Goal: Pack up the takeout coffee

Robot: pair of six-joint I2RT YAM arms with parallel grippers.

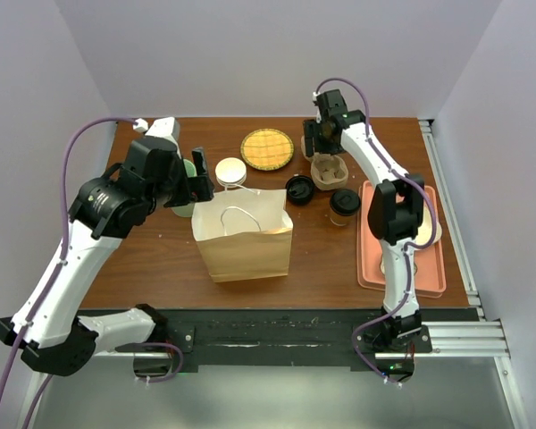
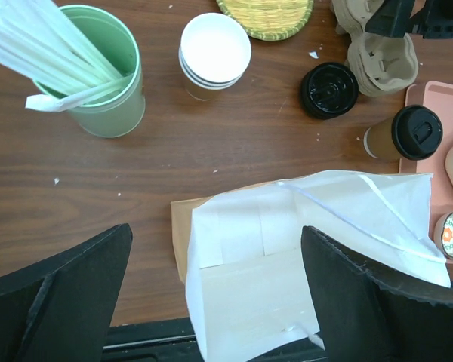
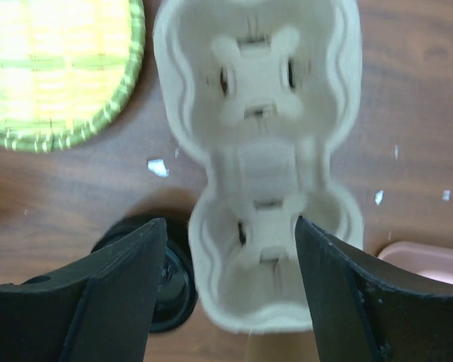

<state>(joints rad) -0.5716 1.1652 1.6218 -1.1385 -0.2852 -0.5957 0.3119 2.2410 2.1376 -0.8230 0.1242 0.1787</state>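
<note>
**Ana:** Where is the coffee?

**Me:** The coffee stands upright on the tabletop, lid on, just beside the left edge of the tray. The loose lid lies near it on its left, the carrier just behind it, and the bag stands open further left.

**Ana:** How do you expect it to handle?

**Me:** I judge it to be light but soft. The paper wall will likely give under a hard squeeze. I cannot tell whether it is full, so I treat it as full and keep it level. The plastic lid looks slick and only pressed on, so I would not lift by it. I would take the brown wall from the side, about mid-height below the lid's rim, and close gently.

**Ana:** And the jaws?

**Me:** Both pairs are wide and hold nothing. The right jaws hang over the carrier, whose near cell shows between them. I cannot tell whether they touch it. The left jaws hover above the bag's mouth, with the green cup of sticks and the stacked cups beyond.

**Ana:** Which arm takes it?

**Me:** The right, I think. It is the nearer one.
</note>
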